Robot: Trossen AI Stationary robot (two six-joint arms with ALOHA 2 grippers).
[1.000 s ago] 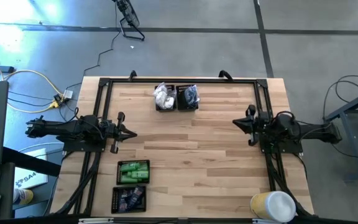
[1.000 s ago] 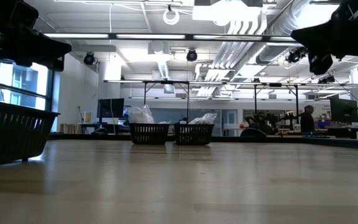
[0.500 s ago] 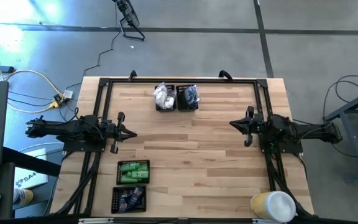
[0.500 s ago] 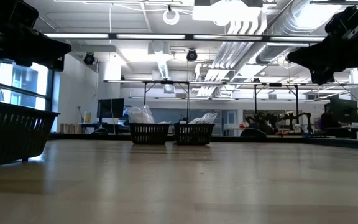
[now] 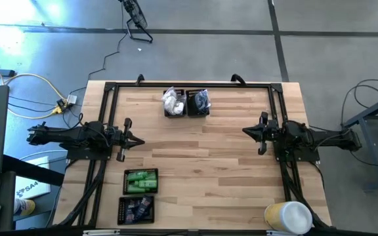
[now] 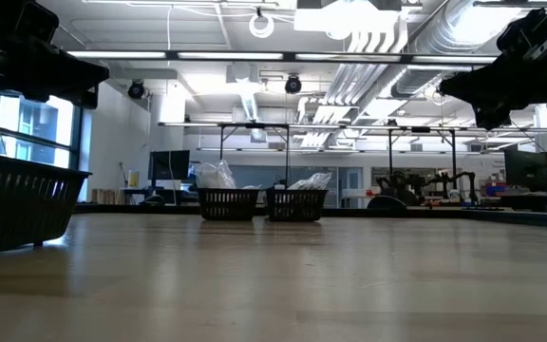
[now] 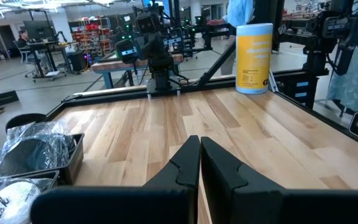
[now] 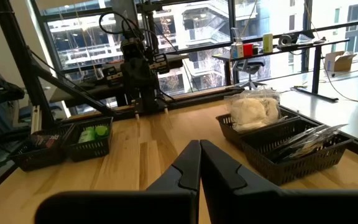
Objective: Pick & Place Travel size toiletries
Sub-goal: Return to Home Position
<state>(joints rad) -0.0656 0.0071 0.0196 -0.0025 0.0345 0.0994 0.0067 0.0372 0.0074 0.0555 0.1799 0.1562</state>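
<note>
**Both arms parked at the table edges, all toiletries sitting in baskets**

From my console, the biggest thing in the overhead view is the pale wooden plank table [image 5: 209, 164], with a black metal frame [image 5: 189, 84] running along its far edge and down both sides.

The left arm [image 5: 77, 136] lies across the left side rail, pointing inward. Its left gripper [image 5: 136, 140] hangs over the table near that side. In its own wrist camera I see the two dark fingers [image 7: 185, 165] pressed flat together, with nothing between them.

The right arm [image 5: 314, 139] mirrors it from the right side rail. The right gripper [image 5: 247, 131] is likewise fully closed and empty, its fingers [image 8: 188, 163] meeting in a thin seam.

A yellow-and-white cylindrical canister [image 5: 287, 217] stands upright at the near right corner.

Four black mesh baskets hold the task items.

- **Far edge, middle of the table:** two baskets sit side by side and touching. The left-hand far basket [image 5: 174, 115] holds the white crinkly packets [image 5: 172, 99]. The right-hand far basket [image 5: 198, 115] holds the dark round pieces in clear bags [image 5: 199, 99].
- **Near left corner:** two more baskets sit one behind the other, close together. The basket farther from the edge [image 5: 125, 182] is packed with the bright green tubes [image 5: 141, 181]. The basket at the table's near edge [image 5: 119, 210] holds the dark navy tubes [image 5: 136, 209].

Both grippers are well apart from every basket.
</note>
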